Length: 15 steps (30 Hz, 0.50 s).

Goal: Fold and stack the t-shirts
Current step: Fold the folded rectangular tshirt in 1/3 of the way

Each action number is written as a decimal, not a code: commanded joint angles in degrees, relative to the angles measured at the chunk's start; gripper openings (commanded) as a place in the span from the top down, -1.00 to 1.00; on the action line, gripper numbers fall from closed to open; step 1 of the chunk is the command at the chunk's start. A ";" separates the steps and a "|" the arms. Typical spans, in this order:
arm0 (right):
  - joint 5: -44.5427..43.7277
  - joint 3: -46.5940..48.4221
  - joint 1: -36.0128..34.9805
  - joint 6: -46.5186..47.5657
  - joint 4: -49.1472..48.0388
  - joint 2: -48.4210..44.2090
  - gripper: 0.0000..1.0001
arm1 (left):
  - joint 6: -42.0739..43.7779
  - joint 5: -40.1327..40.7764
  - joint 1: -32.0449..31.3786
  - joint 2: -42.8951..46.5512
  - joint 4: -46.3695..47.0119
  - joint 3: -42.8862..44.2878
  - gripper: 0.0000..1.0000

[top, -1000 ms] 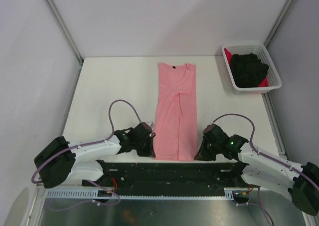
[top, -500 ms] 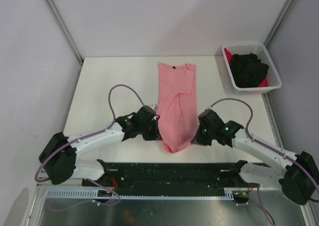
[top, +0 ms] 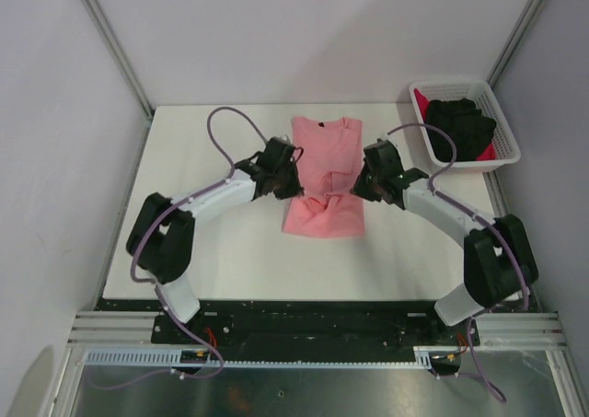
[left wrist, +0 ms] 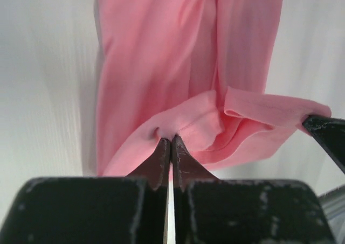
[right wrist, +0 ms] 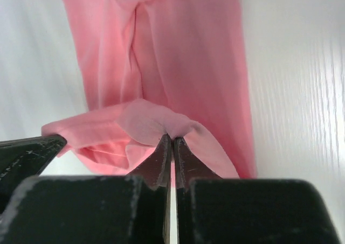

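The pink t-shirt [top: 324, 159] lies mid-worktop [top: 276, 260], sides folded in. The left claw [left wrist: 170, 143] and right claw [right wrist: 171, 139] each clamp a hem corner, raised over the body. The lengthwise fold is judged half done. The black t-shirt [top: 458, 127] and red t-shirt [top: 421, 98] remain unfolded in the basket [top: 460, 166].

Both arms curve toward twelve o'clock, the elbows spread out to nine and three. The left hand [top: 293, 185] and the right hand [top: 357, 185] face each other, fingers pressed together, each pinching the pink t-shirt [top: 324, 147].
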<state>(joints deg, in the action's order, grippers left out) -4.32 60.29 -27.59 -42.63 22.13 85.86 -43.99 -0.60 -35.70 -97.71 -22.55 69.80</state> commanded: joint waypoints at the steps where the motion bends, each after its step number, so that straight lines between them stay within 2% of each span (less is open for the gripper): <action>1: 0.33 5.26 3.44 3.71 -9.04 6.23 1.00 | 3.76 1.53 3.34 -6.63 2.55 8.12 1.00; 8: 1.86 12.29 6.20 4.80 -11.15 15.44 1.00 | 5.72 -2.31 6.93 -15.98 3.13 15.94 1.00; 15: 2.14 13.78 8.11 5.20 -10.61 18.75 1.00 | 7.69 -5.54 8.36 -20.08 3.87 19.64 1.00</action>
<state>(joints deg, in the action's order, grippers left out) -2.02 71.46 -20.49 -38.74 13.34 103.55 -39.11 -3.79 -27.88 -116.84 -20.62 85.41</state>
